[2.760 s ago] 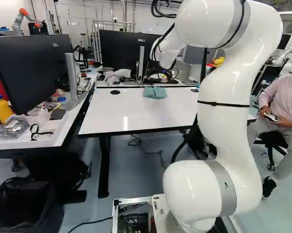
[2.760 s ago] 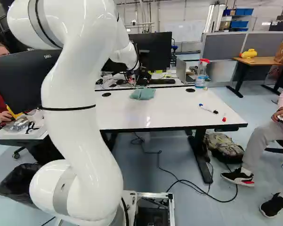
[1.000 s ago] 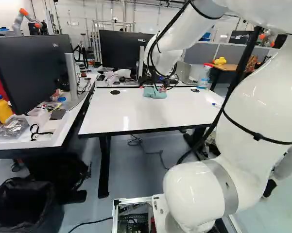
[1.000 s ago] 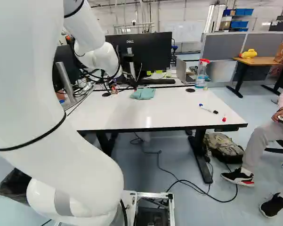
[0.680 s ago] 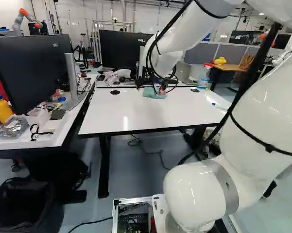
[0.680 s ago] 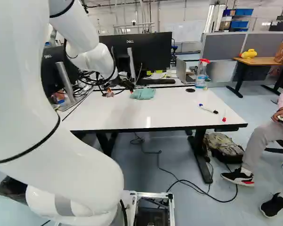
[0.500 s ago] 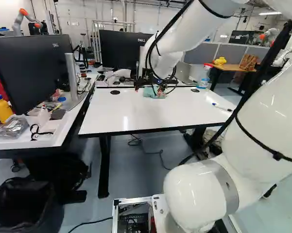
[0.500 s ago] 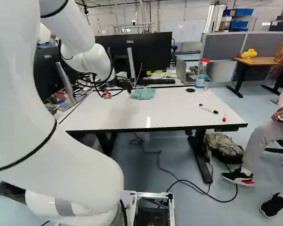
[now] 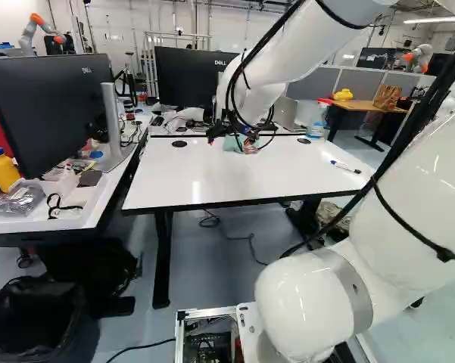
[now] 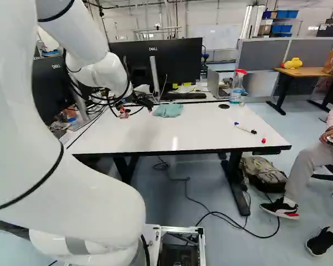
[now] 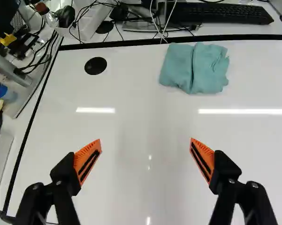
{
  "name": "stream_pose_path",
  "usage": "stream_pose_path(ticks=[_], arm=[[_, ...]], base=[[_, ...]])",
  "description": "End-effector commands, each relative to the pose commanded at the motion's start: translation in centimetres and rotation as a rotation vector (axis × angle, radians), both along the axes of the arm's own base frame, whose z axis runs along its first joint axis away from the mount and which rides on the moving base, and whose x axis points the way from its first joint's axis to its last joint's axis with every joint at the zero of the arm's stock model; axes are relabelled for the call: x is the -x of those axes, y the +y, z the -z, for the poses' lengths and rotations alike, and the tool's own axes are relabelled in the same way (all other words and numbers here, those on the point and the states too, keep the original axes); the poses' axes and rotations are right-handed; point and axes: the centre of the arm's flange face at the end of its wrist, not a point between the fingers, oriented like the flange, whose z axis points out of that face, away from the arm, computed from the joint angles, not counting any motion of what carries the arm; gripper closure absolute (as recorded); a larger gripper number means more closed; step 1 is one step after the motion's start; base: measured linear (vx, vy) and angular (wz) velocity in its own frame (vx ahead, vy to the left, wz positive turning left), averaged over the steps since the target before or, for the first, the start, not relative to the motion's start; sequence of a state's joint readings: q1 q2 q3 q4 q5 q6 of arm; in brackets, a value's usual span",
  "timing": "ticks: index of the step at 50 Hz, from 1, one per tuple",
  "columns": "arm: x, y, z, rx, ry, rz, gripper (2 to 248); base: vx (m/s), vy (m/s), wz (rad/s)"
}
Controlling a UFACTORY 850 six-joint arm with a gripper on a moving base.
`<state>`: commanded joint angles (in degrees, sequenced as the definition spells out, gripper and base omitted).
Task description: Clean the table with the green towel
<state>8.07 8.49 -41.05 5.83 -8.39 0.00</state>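
Note:
My gripper (image 10: 137,110) hangs over the far part of the white table (image 10: 199,133), left of the towel in the right base view. The folded green towel (image 10: 168,110) lies flat near the table's far edge; the gripper partly covers it in the left base view. Seen from the wrist, the gripper (image 11: 146,144) has its two orange-padded fingers wide apart with only bare tabletop beneath. The towel (image 11: 194,68) is ahead of the fingers, off toward the right finger's side, and untouched.
Monitors (image 10: 174,61) and a keyboard (image 11: 225,13) stand behind the table. A spray bottle (image 10: 236,88) is at its far right corner, with a marker (image 10: 245,130) and a red cap (image 10: 264,140) nearer. A side desk with a monitor (image 9: 49,106) adjoins. Another robot (image 9: 42,29) stands behind.
My arm has reached forward and swung leftward, bringing the gripper near the far table edge; now it holds still left of the towel. The towel and base have not moved.

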Motion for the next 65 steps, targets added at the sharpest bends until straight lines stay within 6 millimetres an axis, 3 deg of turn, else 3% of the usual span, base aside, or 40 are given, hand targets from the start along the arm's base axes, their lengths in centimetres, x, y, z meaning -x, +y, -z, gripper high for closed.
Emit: stream_pose_path(ticks=[32,65], arm=[[1.0,-0.9,1.9,0.008,-0.056,0.015,3],[3.6,-2.6,5.9,0.023,-0.176,0.043,3]], base=[[0.000,0.000,0.000],[0.000,0.000,0.000]])
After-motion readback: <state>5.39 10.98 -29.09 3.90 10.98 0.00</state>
